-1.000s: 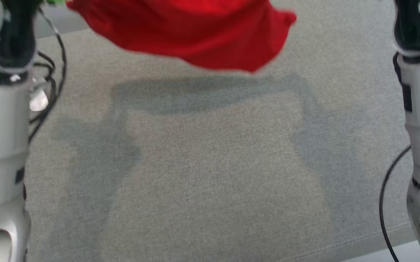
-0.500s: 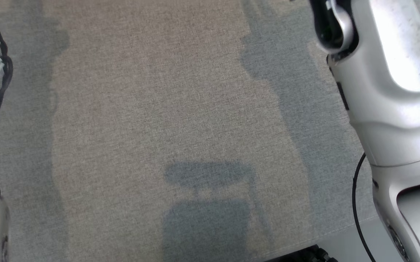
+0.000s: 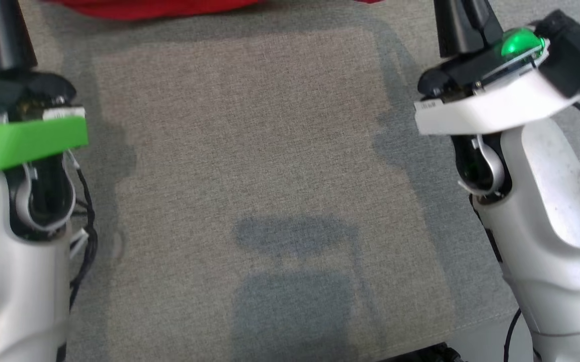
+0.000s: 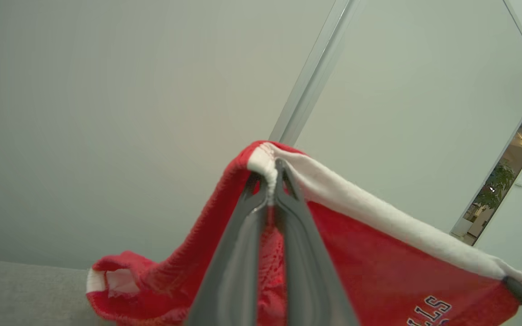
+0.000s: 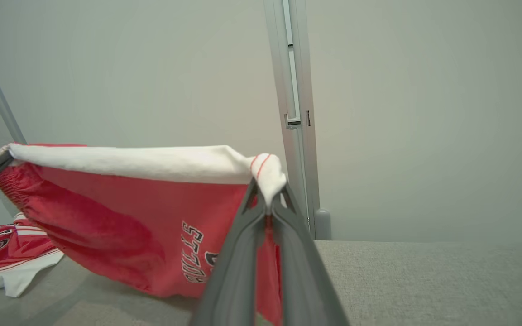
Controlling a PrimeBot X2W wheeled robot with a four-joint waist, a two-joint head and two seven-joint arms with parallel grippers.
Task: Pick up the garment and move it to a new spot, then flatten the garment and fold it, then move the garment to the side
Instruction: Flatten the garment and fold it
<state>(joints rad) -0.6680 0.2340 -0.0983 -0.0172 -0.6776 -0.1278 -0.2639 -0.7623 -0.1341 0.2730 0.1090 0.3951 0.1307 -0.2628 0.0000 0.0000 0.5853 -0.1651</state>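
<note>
The garment [image 5: 120, 213] is a pair of red shorts with a white side stripe and dark lettering. It hangs stretched between my two grippers above the grey table. My left gripper [image 4: 270, 181] is shut on one corner of the waistband. My right gripper [image 5: 267, 199] is shut on the leg hem, at the other end of the stripe. From the head view a thin red strip of the garment [image 3: 159, 7] runs along the top edge, between the green left wrist plate [image 3: 23, 141] and the white right wrist plate [image 3: 486, 108]. Both grippers' fingers run off the top there.
The table is covered in grey cloth [image 3: 249, 151], with its front edge [image 3: 476, 332] at the lower right. More red and white clothes [image 5: 2, 258] lie at the far left of the table. A pale wall with a metal post [image 5: 292, 113] stands behind.
The head camera has shifted. The garment filled the top of its view a second ago, was out of view half a second ago, and is now a thin strip. Both wrists have come into view.
</note>
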